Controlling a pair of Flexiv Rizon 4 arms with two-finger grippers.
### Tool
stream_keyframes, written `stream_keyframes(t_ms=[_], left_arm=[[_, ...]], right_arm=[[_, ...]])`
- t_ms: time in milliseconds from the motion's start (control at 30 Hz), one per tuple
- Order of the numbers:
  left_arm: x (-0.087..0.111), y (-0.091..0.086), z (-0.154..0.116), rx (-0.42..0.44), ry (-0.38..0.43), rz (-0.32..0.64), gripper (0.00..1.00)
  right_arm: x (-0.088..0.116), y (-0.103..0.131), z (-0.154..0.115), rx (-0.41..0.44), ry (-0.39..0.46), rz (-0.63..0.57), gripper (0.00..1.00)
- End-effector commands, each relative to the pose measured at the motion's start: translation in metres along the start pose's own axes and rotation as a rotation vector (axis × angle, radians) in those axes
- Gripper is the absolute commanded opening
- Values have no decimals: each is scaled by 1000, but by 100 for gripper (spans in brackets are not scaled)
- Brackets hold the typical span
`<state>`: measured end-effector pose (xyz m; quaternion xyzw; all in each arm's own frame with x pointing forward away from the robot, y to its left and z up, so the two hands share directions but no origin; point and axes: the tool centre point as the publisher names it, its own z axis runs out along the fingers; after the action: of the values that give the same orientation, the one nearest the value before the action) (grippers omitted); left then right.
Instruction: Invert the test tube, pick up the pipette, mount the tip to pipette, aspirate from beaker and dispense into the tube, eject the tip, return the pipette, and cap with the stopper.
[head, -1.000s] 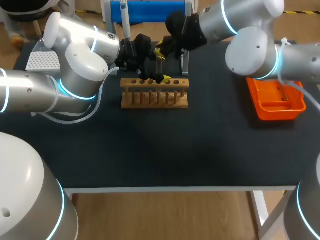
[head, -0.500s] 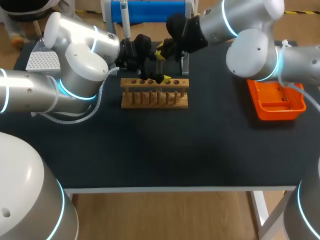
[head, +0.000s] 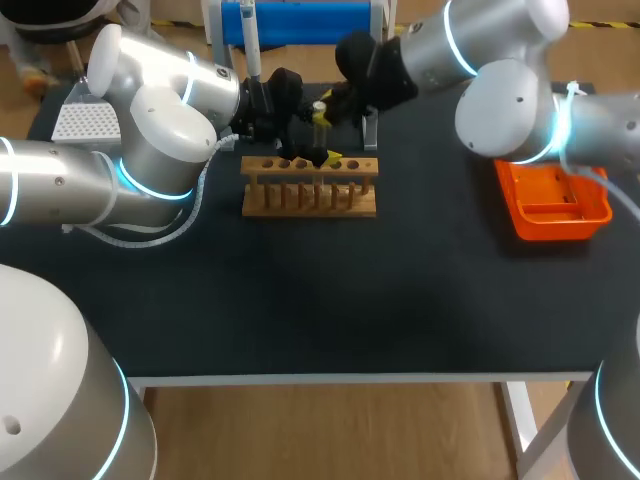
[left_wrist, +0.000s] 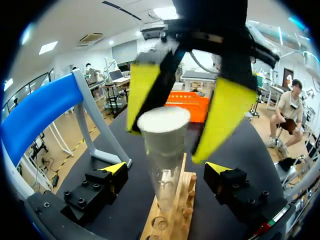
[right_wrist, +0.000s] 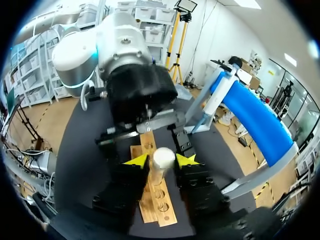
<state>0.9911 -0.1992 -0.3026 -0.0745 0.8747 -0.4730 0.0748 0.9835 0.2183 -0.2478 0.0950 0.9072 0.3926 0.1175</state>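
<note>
A: What changes?
B: The right gripper (right_wrist: 162, 161) eases toward one o'clock, fingers slightly apart beside the stopper (left_wrist: 164, 127); capping judged complete.
A: And the tube (left_wrist: 162, 175)?
B: Upright in the rack (head: 310, 195), twelve o'clock on the table (head: 300, 300), between the left gripper (left_wrist: 165, 170)'s wide fingers, untouched.

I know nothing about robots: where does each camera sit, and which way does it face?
Head view: above and behind the robot, looking down on the table; left arm and right arm enter from the sides.
Left wrist view: on the left wrist, looking past the left fingers at the stoppered tube in the wooden rack.
Right wrist view: on the right wrist, looking past the right fingers at the left arm.
Shared: both wrist views see tube and rack, from opposite sides.
</note>
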Motion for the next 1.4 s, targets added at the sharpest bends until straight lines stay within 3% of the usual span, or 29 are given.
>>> stream_keyframes(t_ms=[33,700,1167,1400], left_arm=[[0,0,0,-2,1,-1,100],[0,0,0,-2,1,-1,100],[0,0,0,-2,1,-1,100],[0,0,0,-2,1,-1,100]], right_arm=[[-2,-2,2,-7,-2,5,100],[-11,-8,-20,-108,58,-1,100],[-8,-8,-40,-284,240,17,100],[-5,-2,-43,-371,292,13,100]])
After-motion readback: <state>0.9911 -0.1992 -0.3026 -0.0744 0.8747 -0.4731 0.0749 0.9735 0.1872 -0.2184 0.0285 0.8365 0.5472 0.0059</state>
